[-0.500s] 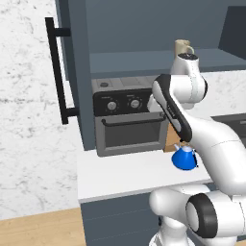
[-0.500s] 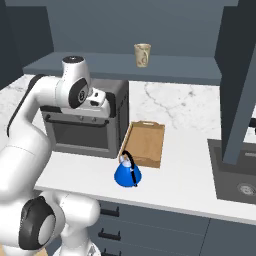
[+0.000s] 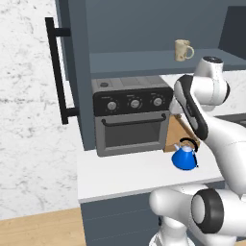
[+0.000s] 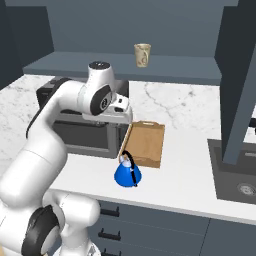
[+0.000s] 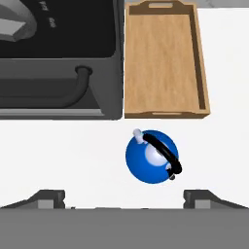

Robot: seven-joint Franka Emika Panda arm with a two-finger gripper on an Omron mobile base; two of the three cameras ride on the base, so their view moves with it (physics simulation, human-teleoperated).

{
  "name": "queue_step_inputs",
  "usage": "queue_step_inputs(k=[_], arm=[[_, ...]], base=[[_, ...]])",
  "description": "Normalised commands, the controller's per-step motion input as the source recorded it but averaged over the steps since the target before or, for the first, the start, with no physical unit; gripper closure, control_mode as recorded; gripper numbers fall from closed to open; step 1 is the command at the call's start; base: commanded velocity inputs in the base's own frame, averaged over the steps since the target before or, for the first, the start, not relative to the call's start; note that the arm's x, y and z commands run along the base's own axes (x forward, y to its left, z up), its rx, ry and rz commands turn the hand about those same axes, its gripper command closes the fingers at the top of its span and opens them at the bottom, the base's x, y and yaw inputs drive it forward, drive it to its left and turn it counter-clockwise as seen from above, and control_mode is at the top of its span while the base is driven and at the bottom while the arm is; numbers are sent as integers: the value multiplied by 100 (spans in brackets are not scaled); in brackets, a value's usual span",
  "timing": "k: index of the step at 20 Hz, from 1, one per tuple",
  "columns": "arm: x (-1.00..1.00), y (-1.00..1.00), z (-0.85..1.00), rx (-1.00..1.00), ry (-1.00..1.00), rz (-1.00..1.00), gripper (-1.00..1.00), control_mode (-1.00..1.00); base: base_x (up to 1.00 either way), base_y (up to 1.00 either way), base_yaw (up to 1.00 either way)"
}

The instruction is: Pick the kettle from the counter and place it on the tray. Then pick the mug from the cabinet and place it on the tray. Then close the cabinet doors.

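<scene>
The white arm rises from the base, bends at a raised elbow and folds forward in front of the toaster oven, its wrist turned so the hand looks straight down on the white surface. In the hand view the two dark fingertips sit far apart at the bottom edge, one at each side, so the jaws stand wide and hold nothing; the gripper hangs above the surface, touching no object.

The blue kettle stands upright on the surface just in front of the gripper in the hand view, apart from both fingertips, its black arched handle running diagonally across its top. In the base views the kettle sits near the front corner of the oven, just short of the near end of the tray.

The wooden tray lies flat on the surface with its long side right beside the oven's side wall, and nothing lies in it.

The beige mug stands upright on the shelf inside the dark slate-blue cabinet, above and behind the oven, well apart from the arm.

A cabinet door stands swung open at the left, its long black bar handle vertical
</scene>
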Motion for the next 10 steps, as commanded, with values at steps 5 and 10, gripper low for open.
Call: queue_step_inputs(k=[5, 10], arm=[[-2, -41, -7, 0, 0, 3, -100, -100], [0, 0, -20, 0, -1, 4, -100, -100]], base=[[0, 0, 0], [0, 0, 0]])
